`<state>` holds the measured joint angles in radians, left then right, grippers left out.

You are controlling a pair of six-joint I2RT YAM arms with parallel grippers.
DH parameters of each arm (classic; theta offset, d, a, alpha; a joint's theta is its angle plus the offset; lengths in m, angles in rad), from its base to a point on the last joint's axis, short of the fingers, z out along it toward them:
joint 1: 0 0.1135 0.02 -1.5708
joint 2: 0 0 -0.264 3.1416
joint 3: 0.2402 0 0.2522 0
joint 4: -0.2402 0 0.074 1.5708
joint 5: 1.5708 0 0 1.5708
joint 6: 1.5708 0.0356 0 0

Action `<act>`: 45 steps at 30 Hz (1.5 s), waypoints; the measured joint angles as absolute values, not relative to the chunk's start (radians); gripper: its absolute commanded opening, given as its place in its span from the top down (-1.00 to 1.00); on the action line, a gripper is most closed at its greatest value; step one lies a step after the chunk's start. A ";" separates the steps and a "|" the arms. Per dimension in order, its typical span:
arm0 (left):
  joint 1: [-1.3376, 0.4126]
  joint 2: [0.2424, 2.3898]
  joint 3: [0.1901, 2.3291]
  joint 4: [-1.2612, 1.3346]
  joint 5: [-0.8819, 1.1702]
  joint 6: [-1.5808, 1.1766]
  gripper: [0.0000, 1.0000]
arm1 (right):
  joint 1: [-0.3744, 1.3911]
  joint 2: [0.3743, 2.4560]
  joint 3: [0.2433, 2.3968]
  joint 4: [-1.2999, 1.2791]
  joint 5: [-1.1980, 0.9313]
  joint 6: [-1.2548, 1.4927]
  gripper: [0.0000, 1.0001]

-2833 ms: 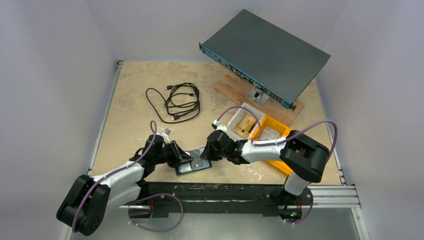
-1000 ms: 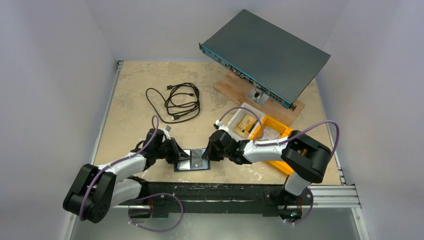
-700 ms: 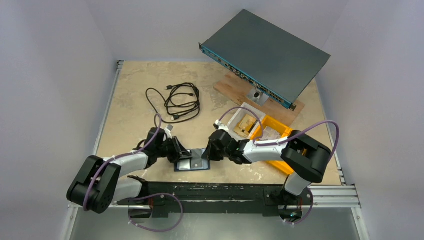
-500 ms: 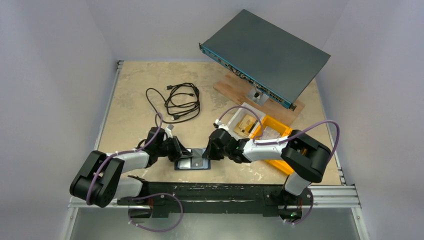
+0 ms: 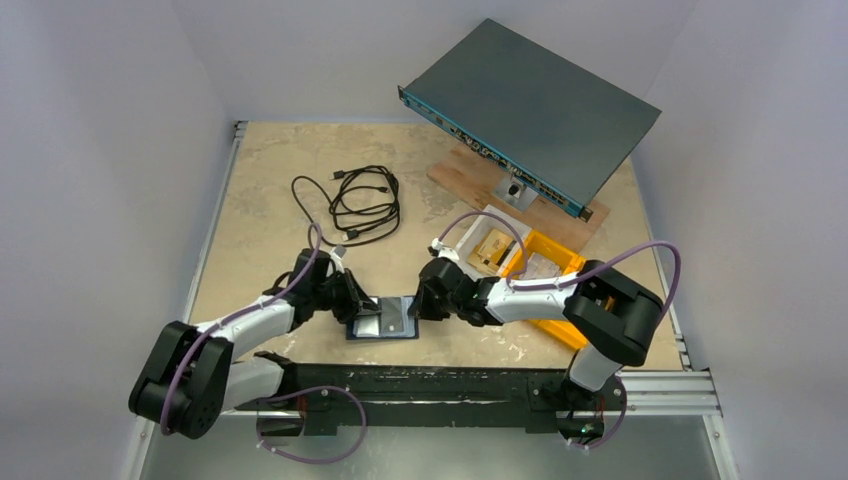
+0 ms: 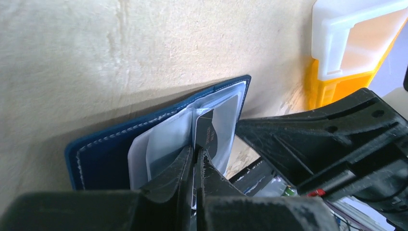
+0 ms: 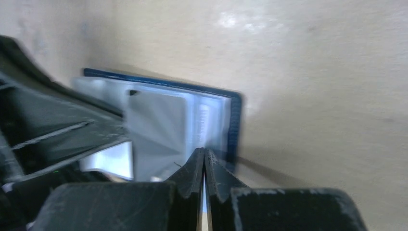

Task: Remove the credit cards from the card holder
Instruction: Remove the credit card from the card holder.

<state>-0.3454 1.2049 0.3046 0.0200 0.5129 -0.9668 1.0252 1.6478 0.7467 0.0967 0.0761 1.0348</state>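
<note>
The card holder [image 5: 385, 320] lies open near the table's front edge, dark blue with clear sleeves inside. My left gripper [image 5: 356, 308] is at its left side. In the left wrist view the left gripper [image 6: 196, 150] is shut on the thin edge of a dark credit card [image 6: 210, 132] that stands up out of the sleeves of the card holder [image 6: 106, 149]. My right gripper [image 5: 416, 304] is at the holder's right side. In the right wrist view the right gripper [image 7: 204, 151] is shut, its tips down on the sleeves by the blue edge of the card holder [image 7: 234, 120].
A coiled black cable [image 5: 355, 205] lies at the back left. A tilted network switch [image 5: 530, 110] rests on a wooden board [image 5: 480, 180] at the back right. A white bin [image 5: 470, 240] and a yellow bin [image 5: 560, 265] stand just behind the right arm.
The left jaws closed on the card's edge. The left arm's elbow swung about. The right arm and the holder have hardly moved.
</note>
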 measured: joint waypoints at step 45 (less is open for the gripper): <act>-0.327 0.852 0.595 -0.607 0.270 -0.765 1.00 | 1.007 1.456 0.823 -0.181 0.112 0.882 0.00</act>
<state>-0.3275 0.8524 0.5949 -0.6067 0.2703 -0.7647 1.0069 1.4563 0.8227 -0.1806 0.1123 0.8822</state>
